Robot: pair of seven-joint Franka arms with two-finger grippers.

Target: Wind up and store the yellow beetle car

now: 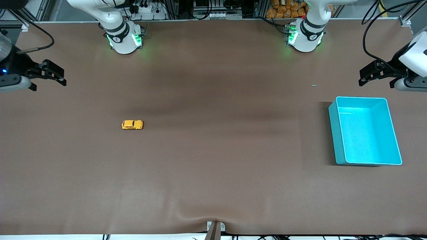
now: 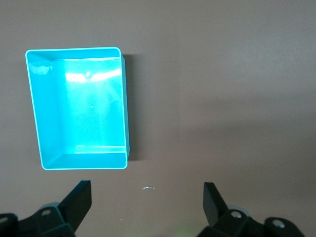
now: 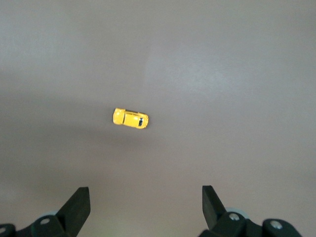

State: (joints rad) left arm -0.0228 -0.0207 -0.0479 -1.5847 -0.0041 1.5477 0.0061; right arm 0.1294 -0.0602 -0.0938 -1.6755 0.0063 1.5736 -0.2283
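Note:
The yellow beetle car (image 1: pixel 132 124) stands alone on its wheels on the brown table, toward the right arm's end; in the right wrist view the car (image 3: pixel 130 118) lies well ahead of the fingers. My right gripper (image 1: pixel 59 76) (image 3: pixel 145 195) hangs open and empty over the table's edge at that end. The turquoise bin (image 1: pixel 336 133) (image 2: pixel 45 113) sits empty toward the left arm's end. My left gripper (image 1: pixel 364 76) (image 2: pixel 147 191) is up over the table near the bin's corner, open, with nothing between its fingers.
A tiny shiny speck (image 1: pixel 314 85) (image 2: pixel 148 188) lies on the table between the left arm's base (image 1: pixel 305 36) and the bin. The right arm's base (image 1: pixel 124 38) stands at the table's back edge. A clamp (image 1: pixel 215 229) holds the mat at the front edge.

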